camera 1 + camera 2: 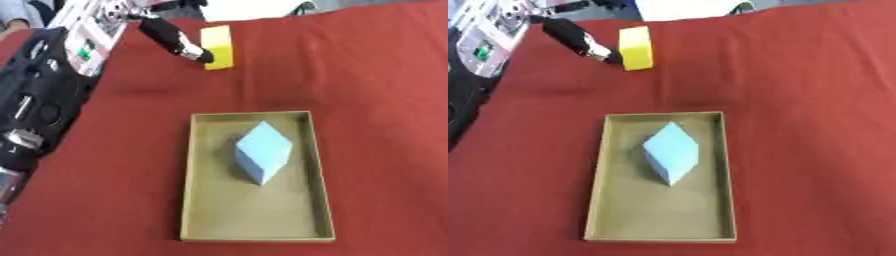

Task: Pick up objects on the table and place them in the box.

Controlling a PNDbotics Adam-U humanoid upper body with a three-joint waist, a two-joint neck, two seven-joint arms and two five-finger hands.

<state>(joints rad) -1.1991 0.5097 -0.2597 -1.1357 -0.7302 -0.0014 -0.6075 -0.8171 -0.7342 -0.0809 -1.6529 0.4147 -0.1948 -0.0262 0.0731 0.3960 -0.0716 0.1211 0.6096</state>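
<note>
My left hand (179,44) is just short of the yellow block (218,47) near the table's far edge, no grip yet; I should clasp both faces before lifting toward the box (187,175)

You see a red cloth (367,75) covering the table, with a white flat object (689,9) beyond its far edge.

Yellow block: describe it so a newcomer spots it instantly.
On the red tablecloth, look past the far end of the tan box. The yellow block stands there, the left hand hovering near it. The only other block is light blue, inside the box.
</note>
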